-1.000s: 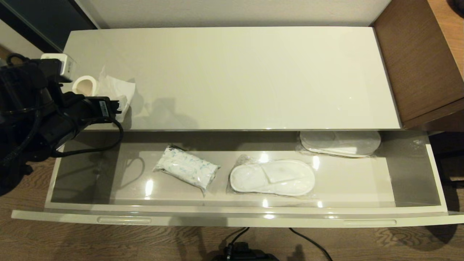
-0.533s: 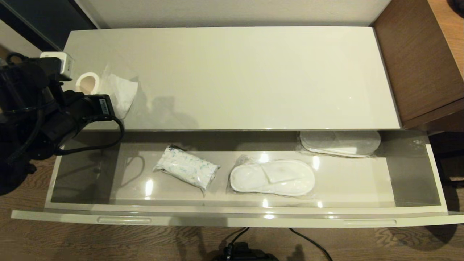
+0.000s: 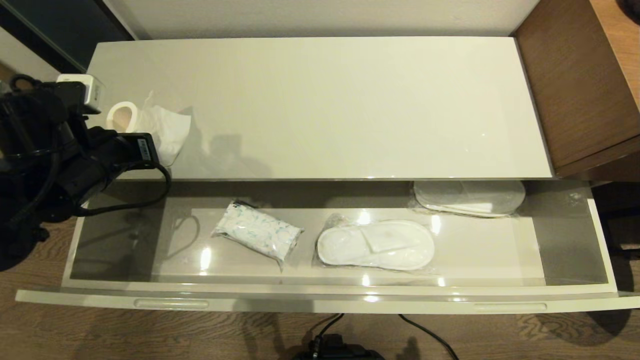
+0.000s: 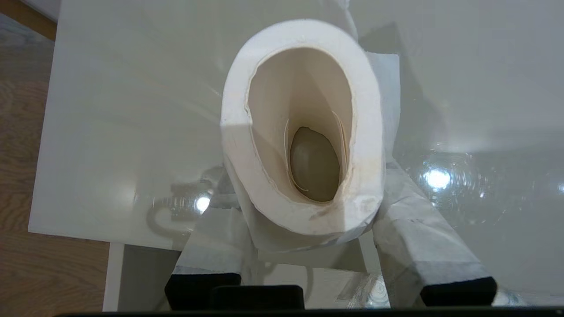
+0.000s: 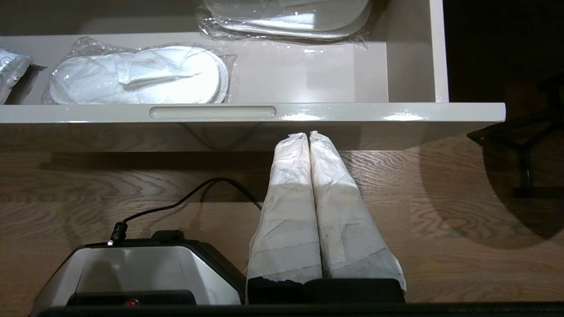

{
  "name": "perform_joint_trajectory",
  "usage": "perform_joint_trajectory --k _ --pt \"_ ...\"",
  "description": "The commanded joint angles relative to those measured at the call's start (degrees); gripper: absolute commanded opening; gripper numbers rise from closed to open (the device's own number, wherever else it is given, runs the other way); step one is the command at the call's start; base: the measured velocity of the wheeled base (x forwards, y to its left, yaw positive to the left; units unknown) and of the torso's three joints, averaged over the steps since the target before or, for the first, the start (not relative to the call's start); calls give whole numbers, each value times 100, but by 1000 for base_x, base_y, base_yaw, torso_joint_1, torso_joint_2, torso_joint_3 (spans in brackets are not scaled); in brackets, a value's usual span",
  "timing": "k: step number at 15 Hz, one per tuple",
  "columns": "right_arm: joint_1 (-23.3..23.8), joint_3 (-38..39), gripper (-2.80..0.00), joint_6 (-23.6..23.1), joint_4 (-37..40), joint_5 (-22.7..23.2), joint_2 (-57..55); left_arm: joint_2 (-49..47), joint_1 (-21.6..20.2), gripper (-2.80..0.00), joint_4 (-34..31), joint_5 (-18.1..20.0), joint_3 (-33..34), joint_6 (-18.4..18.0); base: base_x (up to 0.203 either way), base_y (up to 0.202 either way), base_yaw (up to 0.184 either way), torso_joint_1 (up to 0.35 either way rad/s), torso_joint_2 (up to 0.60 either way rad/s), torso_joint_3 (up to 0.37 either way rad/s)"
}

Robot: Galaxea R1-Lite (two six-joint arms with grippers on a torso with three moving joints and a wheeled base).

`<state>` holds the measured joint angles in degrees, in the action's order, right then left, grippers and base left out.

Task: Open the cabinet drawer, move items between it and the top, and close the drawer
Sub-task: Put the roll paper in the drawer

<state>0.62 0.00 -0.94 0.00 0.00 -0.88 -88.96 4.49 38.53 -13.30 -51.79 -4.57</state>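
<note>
The left fingers (image 4: 308, 237) squeeze the soft, light toilet paper roll (image 4: 304, 132) between them; hold its sides gently.

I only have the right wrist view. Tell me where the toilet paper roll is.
Observer: The toilet paper roll is over the left front corner of the top, not in the cabinet drawer.
Operator: Report what holds it.
Observer: The left gripper is shut on it, one finger on each side, and the core is squeezed oval.
Operator: Name what lies in the drawer's left half.
Observer: A white packet with green-blue print, left of the nearer slippers.
</note>
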Motion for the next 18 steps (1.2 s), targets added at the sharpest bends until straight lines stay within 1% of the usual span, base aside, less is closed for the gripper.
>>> perform_joint_trajectory --k 1,2,3,6,8,9,10,11,12,13,14,15,16,17,18 --pt "-1 9 -280 -3 0 0 -9 98 0 -280 -21 -6 19 -9 0 0 0 0 0 0" --pt "-1 9 -280 -3 0 0 -9 178 0 -280 -191 2 20 -9 0 0 0 0 0 0" --pt "-1 9 -280 -3 0 0 -9 441 3 -280 -557 27 10 -7 0 0 0 0 0 0" --pt "-1 9 -280 -3 0 0 -9 1300 7 -280 -2065 255 -24 50 0 0 0 0 0 0" --pt "-1 9 -280 -12 9 0 -9 1766 8 -280 -3041 374 -35 176 0 0 0 0 0 0" --pt "-1 9 -280 -12 9 0 -9 1820 8 -280 -3176 407 -42 220 0 0 0 0 0 0" --pt "-1 9 -280 -3 0 0 -9 1912 6 -280 -3404 555 -43 240 0 0 0 0 0 0" --pt "-1 8 -280 -3 0 0 -9 2168 -4 -280 -3859 867 -23 257 0 0 0 0 0 0" --pt "-1 9 -280 -3 0 0 -9 2458 -21 -280 -4396 1461 21 272 0 0 0 0 0 0" --pt "-1 9 -280 -3 0 0 -9 2636 -36 -280 -4850 2156 106 277 0 0 0 0 0 0" --pt "-1 0 -280 -3 0 0 -9 2729 -55 -280 -5109 2542 221 286 0 0 0 0 0 0" --pt "-1 9 -280 -3 0 0 -9 2717 -63 -280 -5139 2716 289 276 0 0 0 0 0 0" --pt "-1 4 -280 -3 0 0 -9 2637 -66 -280 -5125 3274 425 212 0 0 0 0 0 0" --pt "-1 1 -280 -3 0 0 -9 2525 -75 -280 -5073 3704 628 37 0 0 0 0 0 0" --pt "-1 9 -280 -3 0 0 -9 2432 -97 -280 -4903 3906 861 -207 0 0 0 0 0 0"
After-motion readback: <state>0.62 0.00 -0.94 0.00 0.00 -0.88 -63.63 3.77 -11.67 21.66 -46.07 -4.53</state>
